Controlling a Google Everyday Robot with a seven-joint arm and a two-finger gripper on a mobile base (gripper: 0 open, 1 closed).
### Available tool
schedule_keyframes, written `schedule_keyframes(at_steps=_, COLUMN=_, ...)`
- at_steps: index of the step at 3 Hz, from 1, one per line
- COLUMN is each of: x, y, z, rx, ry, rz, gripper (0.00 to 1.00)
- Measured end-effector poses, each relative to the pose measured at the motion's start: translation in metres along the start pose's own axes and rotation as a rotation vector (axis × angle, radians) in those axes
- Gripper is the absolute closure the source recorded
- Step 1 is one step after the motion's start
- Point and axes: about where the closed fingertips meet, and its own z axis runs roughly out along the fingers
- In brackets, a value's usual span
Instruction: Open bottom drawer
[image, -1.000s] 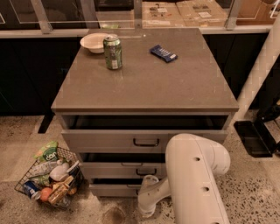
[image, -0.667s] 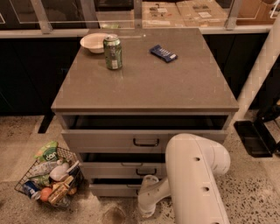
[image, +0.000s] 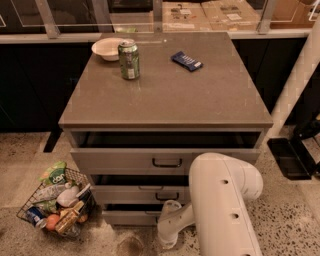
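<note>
The bottom drawer (image: 129, 217) is the lowest grey front of the cabinet, just above the floor, with a dark gap showing above it. My white arm (image: 220, 200) reaches down in front of the cabinet's lower right. My gripper (image: 164, 219) is at the middle of the bottom drawer front, where the handle would be. The arm's wrist hides the handle there. The middle drawer (image: 145, 194) and the wide top drawer (image: 150, 161) stand slightly pulled out, each with a dark bar handle showing.
On the cabinet top (image: 170, 95) stand a green can (image: 129, 60), a white bowl (image: 109, 48) and a blue packet (image: 186, 61). A wire basket (image: 57, 202) of groceries sits on the floor at the left. A white post (image: 295, 85) and a black base (image: 287, 157) are at the right.
</note>
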Motion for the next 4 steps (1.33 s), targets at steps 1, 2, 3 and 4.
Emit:
schedule_keyframes(at_steps=1, x=0.0, y=0.0, z=0.0, rx=0.0, ry=0.0, rz=0.0, gripper=1.0)
schedule_keyframes(at_steps=2, x=0.0, y=0.0, z=0.0, rx=0.0, ry=0.0, rz=0.0, gripper=1.0)
schedule_keyframes(at_steps=3, x=0.0, y=0.0001, z=0.0, rx=0.0, ry=0.0, rz=0.0, gripper=1.0)
schedule_keyframes(at_steps=4, x=0.0, y=0.0002, z=0.0001, rx=0.0, ry=0.0, rz=0.0, gripper=1.0)
